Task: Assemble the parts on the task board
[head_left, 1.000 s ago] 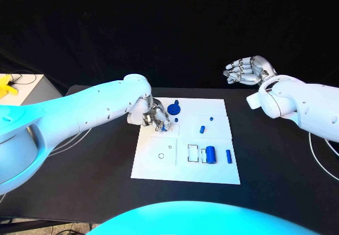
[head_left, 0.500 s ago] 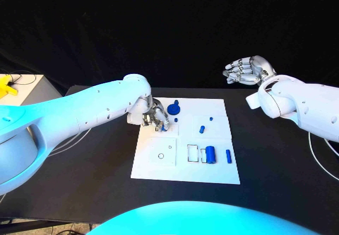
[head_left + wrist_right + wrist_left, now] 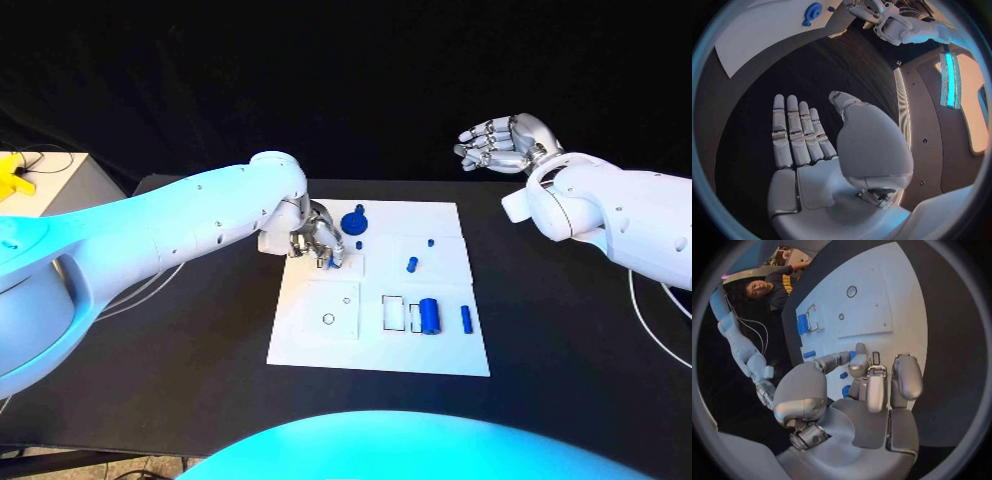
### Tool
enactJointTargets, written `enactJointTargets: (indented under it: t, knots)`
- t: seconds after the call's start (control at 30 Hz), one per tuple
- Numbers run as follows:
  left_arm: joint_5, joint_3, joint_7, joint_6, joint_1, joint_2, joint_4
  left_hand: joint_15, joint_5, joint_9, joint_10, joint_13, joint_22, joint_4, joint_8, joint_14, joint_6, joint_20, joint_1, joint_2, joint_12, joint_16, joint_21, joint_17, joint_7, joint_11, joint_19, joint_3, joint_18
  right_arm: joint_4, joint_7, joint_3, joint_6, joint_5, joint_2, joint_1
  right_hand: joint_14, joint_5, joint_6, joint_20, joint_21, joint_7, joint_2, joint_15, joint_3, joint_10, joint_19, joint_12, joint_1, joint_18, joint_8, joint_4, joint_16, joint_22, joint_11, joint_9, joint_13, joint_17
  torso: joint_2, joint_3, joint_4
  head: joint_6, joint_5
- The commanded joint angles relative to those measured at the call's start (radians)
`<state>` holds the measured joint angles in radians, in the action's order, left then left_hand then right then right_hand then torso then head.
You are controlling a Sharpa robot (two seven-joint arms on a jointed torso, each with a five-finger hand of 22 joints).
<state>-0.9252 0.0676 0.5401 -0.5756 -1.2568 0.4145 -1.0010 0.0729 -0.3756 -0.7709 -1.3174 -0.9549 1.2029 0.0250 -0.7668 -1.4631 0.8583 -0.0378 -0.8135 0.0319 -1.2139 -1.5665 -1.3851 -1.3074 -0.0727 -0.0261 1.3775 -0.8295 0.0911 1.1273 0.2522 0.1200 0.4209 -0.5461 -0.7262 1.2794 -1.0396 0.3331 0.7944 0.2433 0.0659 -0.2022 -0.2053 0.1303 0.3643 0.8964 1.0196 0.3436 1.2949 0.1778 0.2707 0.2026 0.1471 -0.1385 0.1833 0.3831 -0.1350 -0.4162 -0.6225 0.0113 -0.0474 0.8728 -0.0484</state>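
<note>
Left hand [image 3: 317,240], fingers curled down onto the far left part of the task board [image 3: 433,355], its fingertips [image 3: 859,365] at a small blue part [image 3: 333,262]; whether they pinch it cannot be told. Just right of the fingers lies a round blue part [image 3: 356,224], farther right a short blue peg [image 3: 413,265]. Toward the near edge, a blue cylinder [image 3: 428,315] lies lengthwise near-to-far. Right hand [image 3: 502,143], fingers spread and empty, is raised well beyond the board; the left hand is judged nearer.
</note>
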Motion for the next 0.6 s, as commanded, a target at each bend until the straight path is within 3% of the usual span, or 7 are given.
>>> enactJointTargets:
  t: [0.03,0.6]
  knots:
    - [-0.004,-0.001,-0.004,0.003,0.001,0.001,-0.004,0.001,-0.004,0.002,-0.006,0.001,0.001,-0.049,-0.004,-0.108,0.034,-0.001,-0.033,-0.042,-0.003,-0.004,-0.004,-0.263,0.028,0.002,0.007,-0.114,-0.016,0.001,0.014,0.0,-0.012,0.0,0.0,0.0,-0.004,0.005,-0.006,0.0,0.001,-0.045,-0.001,0.004,0.001,0.009,-0.003,0.002,-0.008,0.006,-0.005,-0.005,-0.006,0.001,0.001,-0.001,0.001,0.001,0.0,0.0007,-0.0003,0.0,0.001]
    - [0.0,-0.002,-0.005,0.016,0.002,-0.002,-0.005,0.001,-0.004,0.002,-0.007,-0.001,0.0,-0.049,-0.003,-0.108,0.034,-0.001,-0.032,-0.042,-0.003,-0.004,-0.004,-0.263,0.028,0.002,0.006,-0.113,-0.016,0.0,0.014,0.0,-0.013,0.0,0.003,0.0,-0.004,0.005,-0.006,0.0,0.001,-0.045,-0.001,0.004,0.001,0.009,-0.003,0.002,-0.008,0.006,-0.005,-0.005,-0.006,0.001,0.001,-0.001,0.001,0.001,0.0,0.0004,0.0002,0.0,-0.001]
